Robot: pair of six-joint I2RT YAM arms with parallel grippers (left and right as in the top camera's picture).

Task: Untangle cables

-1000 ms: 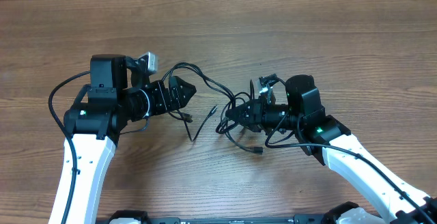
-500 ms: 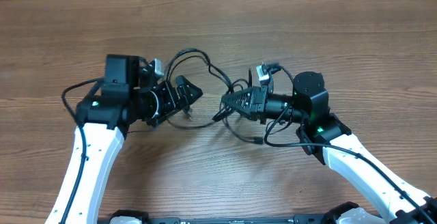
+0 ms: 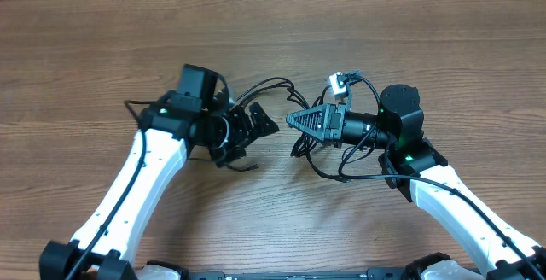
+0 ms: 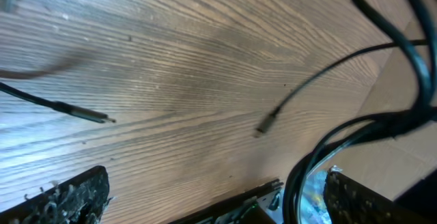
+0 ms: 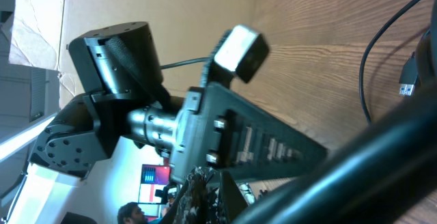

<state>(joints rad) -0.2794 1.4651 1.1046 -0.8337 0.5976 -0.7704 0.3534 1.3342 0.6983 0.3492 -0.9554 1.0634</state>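
Facing each other beside the cables (image 3: 271, 82), left claw (image 3: 253, 135) stands open, right claw (image 3: 292, 119) closed.

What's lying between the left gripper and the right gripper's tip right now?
Just bare wooden table, seen in the overhead view. The left gripper and right gripper face across it; the cables arch past its far side.

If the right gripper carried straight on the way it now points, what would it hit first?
Probably the left gripper. The shut right gripper points at its open jaws across a small gap. Their relative height is unclear from overhead.
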